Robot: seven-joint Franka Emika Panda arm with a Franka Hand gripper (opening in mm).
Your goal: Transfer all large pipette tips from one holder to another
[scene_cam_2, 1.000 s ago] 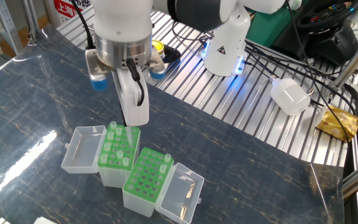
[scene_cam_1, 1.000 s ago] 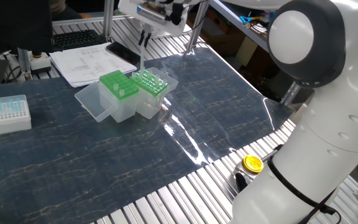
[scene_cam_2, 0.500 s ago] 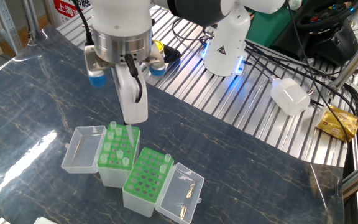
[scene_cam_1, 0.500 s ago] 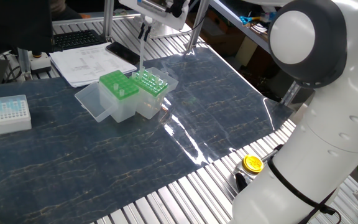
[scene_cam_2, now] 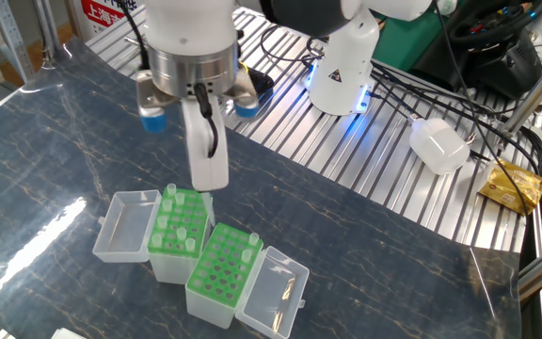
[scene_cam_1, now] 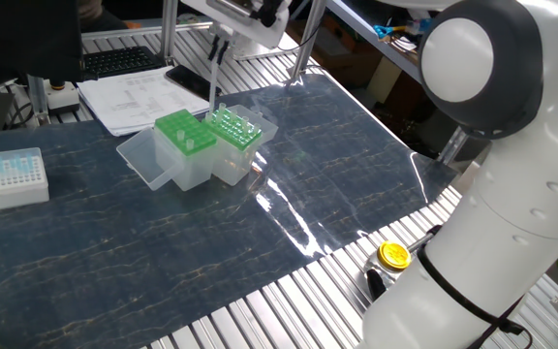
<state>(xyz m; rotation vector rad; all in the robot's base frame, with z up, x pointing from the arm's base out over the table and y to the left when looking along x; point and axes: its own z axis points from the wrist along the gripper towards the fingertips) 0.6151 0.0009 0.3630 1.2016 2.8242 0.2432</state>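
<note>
The white robot arm's two-finger gripper is hanging above the two green-topped clear plastic holders on the dark marbled counter. Its fingers are pinched narrow on one long clear plastic pipette tip, which is hanging upright from them, its point just above the top of the left-hand green holder in the view from the robot's side. In the other view the same tip is showing as a thin pale line running down from the gripper toward the holders.

Several more large clear tips are standing in the left-hand green holder, their round collars sticking up above the green plate. The right-hand green holder is sitting just beside it, almost touching, with a few tips standing near its far edge. Each holder has its clear hinged lid hanging open from its top rim on its outer side.

A small white box of short bluish tips is sitting well apart, near the counter's edge, and a stack of white papers is lying beyond the holders.
</note>
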